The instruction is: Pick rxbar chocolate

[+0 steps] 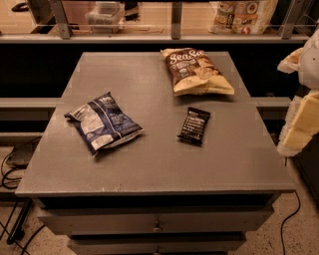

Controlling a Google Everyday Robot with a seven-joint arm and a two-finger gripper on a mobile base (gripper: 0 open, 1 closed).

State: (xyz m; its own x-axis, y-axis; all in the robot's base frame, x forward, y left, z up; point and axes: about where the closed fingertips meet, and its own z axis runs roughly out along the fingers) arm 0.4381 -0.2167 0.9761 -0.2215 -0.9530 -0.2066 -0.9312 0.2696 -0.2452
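Note:
The rxbar chocolate [194, 125] is a small flat black wrapper with white text. It lies flat on the grey table [159, 164], right of centre, with bare table around it. My gripper [300, 124] shows as pale cream parts at the right edge of the camera view, beyond the table's right side and apart from the bar. It holds nothing that I can see.
A dark blue-and-white chip bag [102, 123] lies left of the bar. A brown-and-yellow "Sea Salt" chip bag [197, 70] lies behind it. A railed shelf behind holds a plastic container [104, 15] and a snack bag [244, 15]. Drawers [157, 224] front the table. Cables [10, 172] lie lower left.

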